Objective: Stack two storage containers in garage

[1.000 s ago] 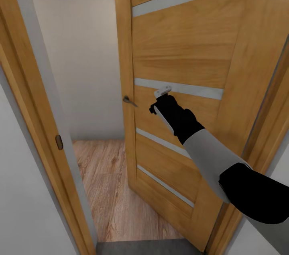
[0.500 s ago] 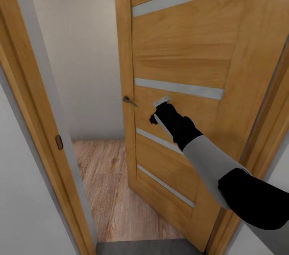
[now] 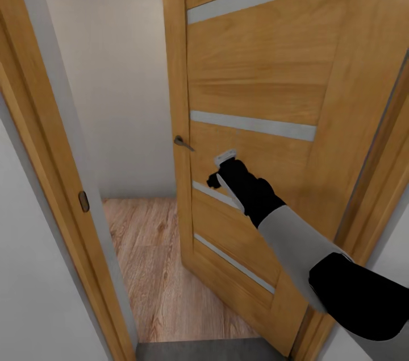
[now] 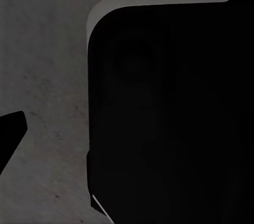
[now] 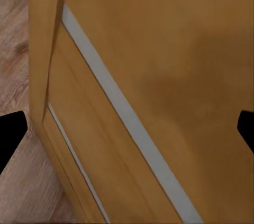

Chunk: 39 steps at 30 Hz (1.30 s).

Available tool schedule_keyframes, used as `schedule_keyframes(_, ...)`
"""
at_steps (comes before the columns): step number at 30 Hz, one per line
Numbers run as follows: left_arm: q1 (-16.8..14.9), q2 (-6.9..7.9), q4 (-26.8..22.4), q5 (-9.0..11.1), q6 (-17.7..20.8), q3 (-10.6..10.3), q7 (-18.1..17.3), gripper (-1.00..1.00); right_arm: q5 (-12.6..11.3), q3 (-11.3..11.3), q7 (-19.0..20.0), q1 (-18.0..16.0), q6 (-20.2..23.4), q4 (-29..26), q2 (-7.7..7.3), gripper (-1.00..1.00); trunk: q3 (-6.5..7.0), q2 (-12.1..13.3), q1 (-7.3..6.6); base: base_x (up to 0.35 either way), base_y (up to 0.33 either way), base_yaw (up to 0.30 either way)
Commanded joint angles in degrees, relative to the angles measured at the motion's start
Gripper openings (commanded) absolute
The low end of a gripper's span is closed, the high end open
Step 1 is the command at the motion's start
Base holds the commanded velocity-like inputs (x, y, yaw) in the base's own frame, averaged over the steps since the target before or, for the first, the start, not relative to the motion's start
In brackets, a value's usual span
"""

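The two storage containers are out of view. My right gripper (image 3: 225, 156) reaches forward to the face of a half-open wooden door (image 3: 267, 77), just right of its lever handle (image 3: 183, 143). In the right wrist view the gripper (image 5: 127, 131) is open, its dark fingertips (image 5: 10, 134) far apart at the picture's edges, with the door panel and a grey inlay strip (image 5: 121, 118) close in front. In the left wrist view one dark fingertip (image 4: 10, 136) of my left gripper shows over the dark grey mottled floor (image 4: 47, 75), beside a black part of my body (image 4: 169, 113).
The door frame (image 3: 45, 139) stands close on the left, with a second jamb (image 3: 369, 150) on the right. Through the gap are light wood plank flooring (image 3: 153, 258) and a pale wall (image 3: 113, 65). A dark grey floor strip (image 3: 204, 349) lies at the threshold.
My right gripper has slid down the door face, from the middle grey strip to a spot below it. The door and the view have not moved.
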Motion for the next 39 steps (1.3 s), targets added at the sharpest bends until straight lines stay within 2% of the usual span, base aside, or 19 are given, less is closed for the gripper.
schedule_keyframes(1,0.0,0.00,0.0,0.1,-0.1,0.0,0.0,1.00,-0.9,0.1,-0.2,0.2,0.2,-0.3,0.00,1.00,-0.06,0.0,0.00,0.000,0.000,0.000)
schedule_keyframes(6,0.0,-0.01,0.0,0.1,-0.1,0.1,0.0,1.00,-2.7,0.4,1.4,0.2,0.2,-2.0,0.00,1.00,-0.06,0.0,0.00,0.000,0.000,0.000)
schedule_keyframes(7,0.0,-0.01,0.0,0.1,-0.1,0.1,0.0,1.00,-6.1,0.6,6.6,0.2,0.2,-5.8,0.00,1.00,-0.06,0.0,0.00,0.000,0.000,0.000)
schedule_keyframes(16,0.0,-0.01,0.0,0.1,-0.1,0.1,0.0,1.00,-6.2,0.7,6.7,0.2,0.9,-10.0,0.00,1.00,-0.06,0.0,0.00,0.000,0.000,0.000)
schedule_keyframes(26,0.0,-0.01,0.0,0.1,-0.1,0.1,0.0,1.00,-6.4,0.7,6.7,0.2,1.1,-10.6,0.00,1.00,-0.06,0.0,0.00,0.006,0.000,0.000)
schedule_keyframes(39,0.0,-0.01,0.0,0.1,-0.1,0.0,0.0,1.00,-6.2,0.8,6.2,0.2,1.0,-10.6,0.00,1.00,-0.06,0.0,0.00,0.251,0.000,0.000)
